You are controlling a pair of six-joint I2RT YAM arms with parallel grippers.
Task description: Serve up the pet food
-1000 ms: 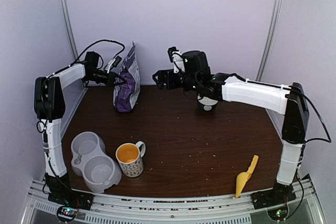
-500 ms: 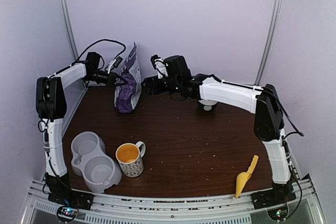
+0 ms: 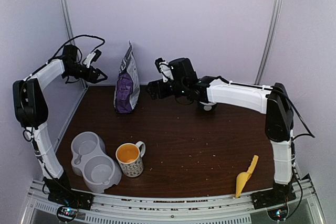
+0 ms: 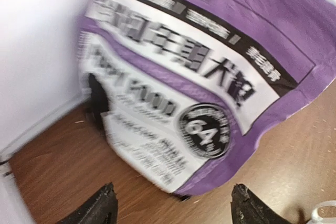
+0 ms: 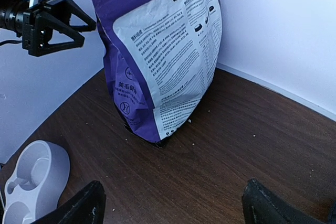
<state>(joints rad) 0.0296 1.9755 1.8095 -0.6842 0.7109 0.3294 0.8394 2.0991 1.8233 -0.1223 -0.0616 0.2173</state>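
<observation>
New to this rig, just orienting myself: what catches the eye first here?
A tall purple pet-food bag stands upright at the back of the table, flanked by the open left gripper and open right gripper, neither touching it. Near the front left sit a grey double bowl and an orange-lined mug; a yellow scoop lies front right.

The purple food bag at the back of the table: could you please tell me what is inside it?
Nothing inside shows. The purple food bag stands upright, and its opaque printed walls cover the contents in every view. Whether it holds any food cannot be told.
</observation>
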